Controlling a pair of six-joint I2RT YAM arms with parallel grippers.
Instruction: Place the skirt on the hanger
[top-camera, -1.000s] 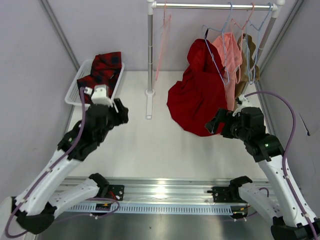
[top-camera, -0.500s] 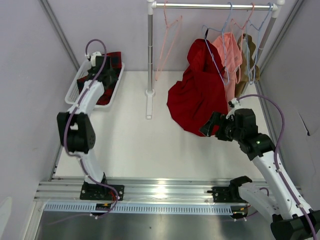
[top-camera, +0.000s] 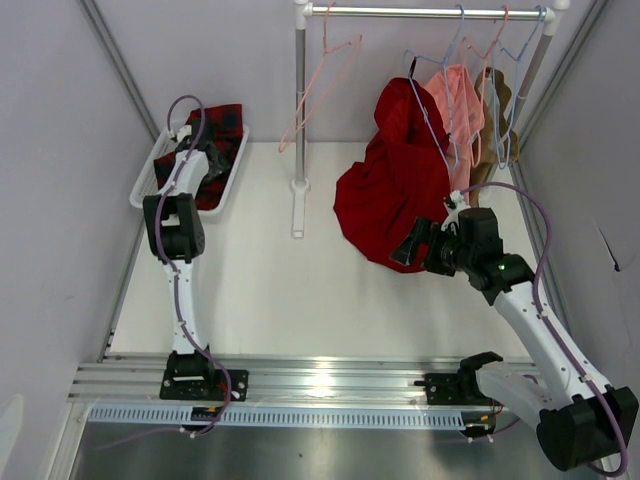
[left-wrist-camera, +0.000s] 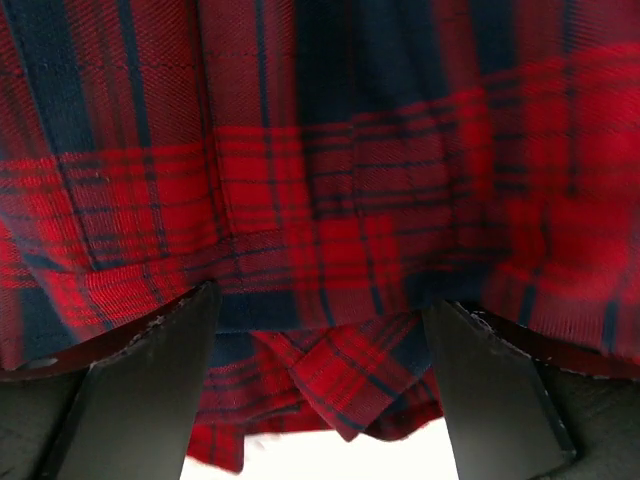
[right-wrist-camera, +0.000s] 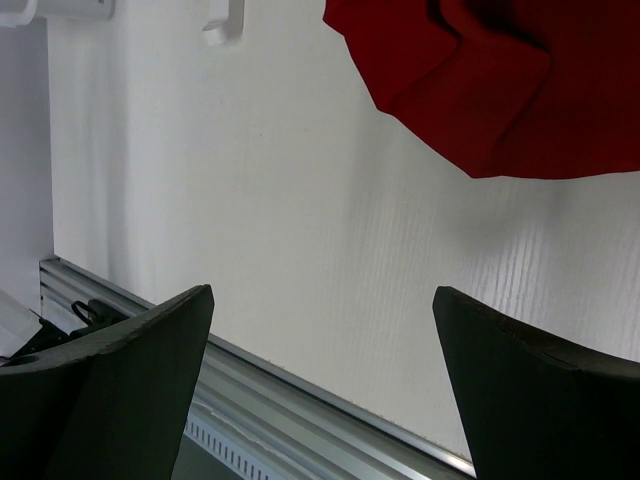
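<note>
1. Now, the step in hand looks like grabbing the skirt (left-wrist-camera: 350, 200); it lies crumpled in the basket (top-camera: 140, 190) at the far-left of the table (top-camera: 300, 290); the hanger (top-camera: 320, 94) hangs tilted on the rail (top-camera: 430, 12), well apart to the right.
2. Left gripper (left-wrist-camera: 320, 300): jaws wide, nothing held; the wrist view shows plaid filling the gap btwn the fingers, w/ a folded edge low in the gap.
3. To do it well: press down so both fingers straddle a thick fold, not one loose layer; a waist edge would be best, but I can't tell which edge that is.
4. Shut firmly before any lift; rise straight up so the cloth clears the basket wall w/o tipping or dragging it.
5. Right gripper (right-wrist-camera: 322, 292): jaws wide, empty, hovering over bare table just beside the hem of the red garment (top-camera: 400, 200); prob. best sent to steady the hanger; keep it off the red cloth en route.
6. Main risk: a shallow pinch, so the skirt slips out mid-carry.
</note>
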